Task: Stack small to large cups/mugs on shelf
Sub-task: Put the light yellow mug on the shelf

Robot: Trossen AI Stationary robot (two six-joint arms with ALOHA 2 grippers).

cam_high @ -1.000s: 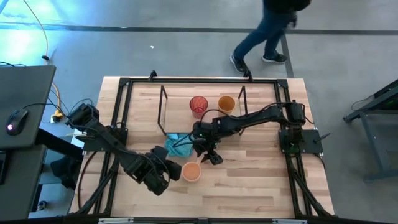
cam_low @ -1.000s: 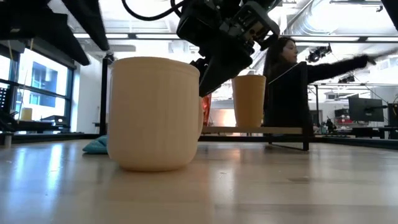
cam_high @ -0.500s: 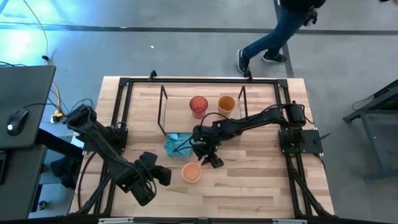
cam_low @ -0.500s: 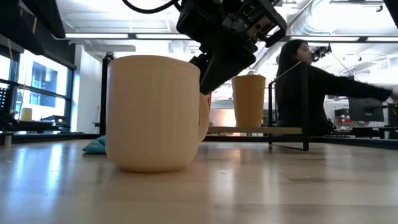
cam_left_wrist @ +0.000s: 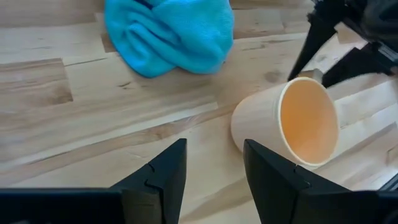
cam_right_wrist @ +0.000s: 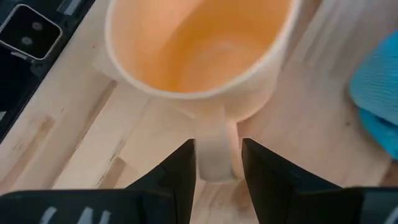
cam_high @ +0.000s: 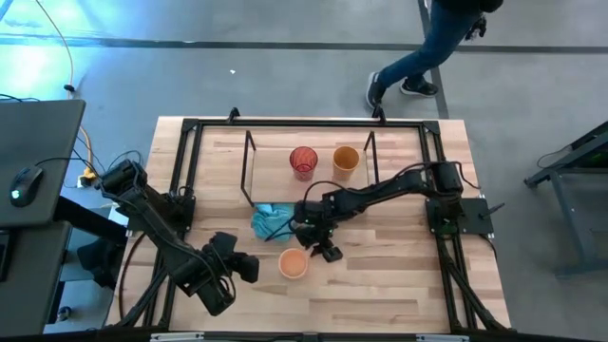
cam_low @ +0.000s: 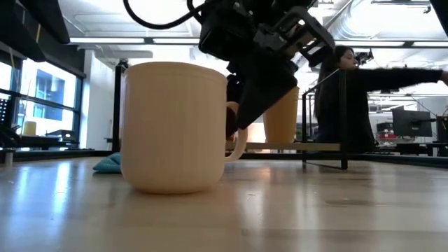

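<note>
Nearest the front edge of the tabletop (cam_high: pixel 380 285), the left pincer (cam_high: pixel 249 268) is seen open and holding nothing, its two dark fingers (cam_left_wrist: pixel 163 177) spread apart and pointed at the mug from a short way off. The light orange mug (cam_high: pixel 293 262) stands upright on the wood just beyond it: a plain, matte, pale peach vessel with a wide round mouth, a warmer orange inside and a thick loop handle (cam_right_wrist: pixel 214 149) on the side turned to the right arm. The right pincer (cam_high: pixel 323 249) is lowered beside the mug, and its fingers (cam_right_wrist: pixel 177 174) are set on either side of the handle, close against it. A crumpled teal-blue cloth (cam_high: pixel 271 219) lies just behind the mug. Farther back, the shelf (cam_high: pixel 275 163), a light wood board in a thin black wire frame, carries two cups side by side: the red translucent patterned cup (cam_high: pixel 303 160) and, just to its right, the amber-orange handleless tumbler (cam_high: pixel 346 158), tall and slightly flared. Beyond the tabletop a person (cam_high: pixel 427 52) is seen on the grey floor.
</note>
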